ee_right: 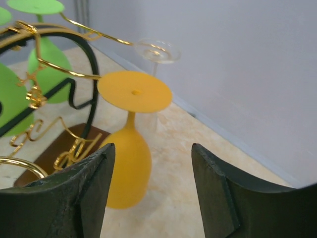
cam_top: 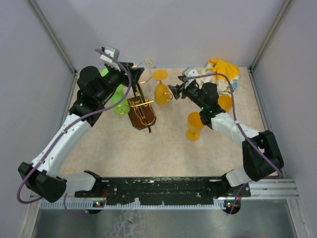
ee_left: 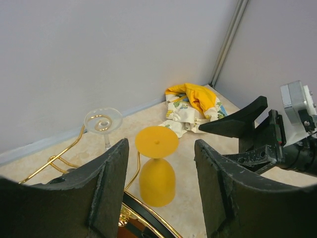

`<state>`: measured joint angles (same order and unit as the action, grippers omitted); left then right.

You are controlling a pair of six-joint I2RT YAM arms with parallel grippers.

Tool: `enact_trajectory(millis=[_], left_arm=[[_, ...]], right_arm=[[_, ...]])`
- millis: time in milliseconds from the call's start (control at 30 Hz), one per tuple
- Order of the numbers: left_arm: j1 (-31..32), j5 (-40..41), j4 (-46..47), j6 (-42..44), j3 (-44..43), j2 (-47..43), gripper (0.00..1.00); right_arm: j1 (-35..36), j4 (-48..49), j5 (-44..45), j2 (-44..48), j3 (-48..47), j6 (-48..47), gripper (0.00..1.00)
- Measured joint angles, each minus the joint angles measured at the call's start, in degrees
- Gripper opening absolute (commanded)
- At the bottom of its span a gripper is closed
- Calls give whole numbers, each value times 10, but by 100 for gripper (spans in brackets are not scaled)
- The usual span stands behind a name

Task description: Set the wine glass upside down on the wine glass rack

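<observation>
Wine glass (cam_top: 162,91) is seen upside down, foot up at a gold arm of the rack (cam_top: 141,106); right gripper (ee_right: 151,163) is spread apart just right of it; left gripper (ee_left: 161,148) is spread apart too

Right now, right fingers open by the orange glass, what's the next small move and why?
Probably draw the right gripper straight back. Its fingers stand open, clear of the orange wine glass, which already sits upside down at the wine glass rack.

Clearance and obstructions
Bare beige tabletop (cam_top: 163,153) is free nearside; gold wire rack (cam_top: 141,111), inverted orange plastic goblet (cam_top: 162,93) and upright orange plastic goblet (cam_top: 194,126) obstruct the centre.
</observation>
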<state>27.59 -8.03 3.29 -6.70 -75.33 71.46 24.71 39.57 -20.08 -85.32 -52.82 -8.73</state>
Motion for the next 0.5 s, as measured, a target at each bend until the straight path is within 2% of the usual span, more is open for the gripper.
enact_trajectory(millis=[233,400,500], left_arm=[[0,-4,-4,-8,0,0,63],[0,-11,-4,-14,0,0,63],[0,-17,-7,-15,0,0,63]], right_arm=[[-7,-176,145,69,-7,-12,66],[-21,-360,275,81,-72,16,65],[-45,-457,318,83,-113,54,64]])
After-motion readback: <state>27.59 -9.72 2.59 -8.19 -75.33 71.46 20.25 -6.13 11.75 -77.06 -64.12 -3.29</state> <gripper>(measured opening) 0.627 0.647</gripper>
